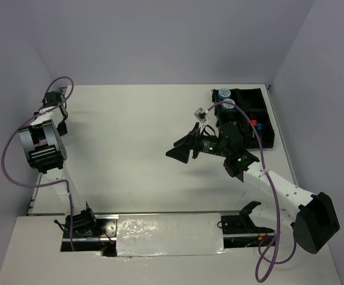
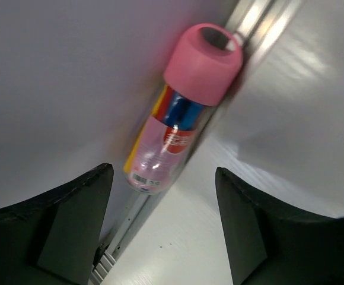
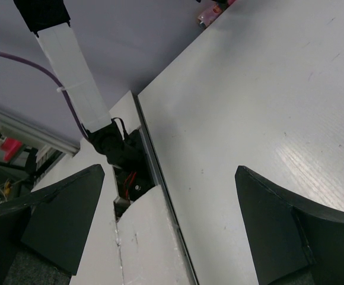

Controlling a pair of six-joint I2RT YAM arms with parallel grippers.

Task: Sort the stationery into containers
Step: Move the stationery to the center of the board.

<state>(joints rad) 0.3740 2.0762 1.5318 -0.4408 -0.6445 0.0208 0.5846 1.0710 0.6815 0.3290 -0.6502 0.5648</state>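
Observation:
A pink bottle (image 2: 167,139) with a pink cap lies on its side along the metal rail at the table's left edge, against the wall. My left gripper (image 2: 163,225) is open just short of the bottle's base, and nothing sits between its fingers. In the top view that gripper (image 1: 59,113) is at the table's left edge. The black organiser tray (image 1: 267,119) stands at the far right, with two round patterned tubs (image 1: 223,94) at its left end and capped highlighters (image 1: 254,123) inside. My right gripper (image 1: 181,153) hangs open and empty left of the tray, above bare table (image 3: 267,107).
A small clear clip sits on the right arm's cable just left of the tray. Walls close in the table on the left, the back and the right. The right wrist view shows the front edge rail (image 3: 160,190) and the left arm's base (image 3: 115,148).

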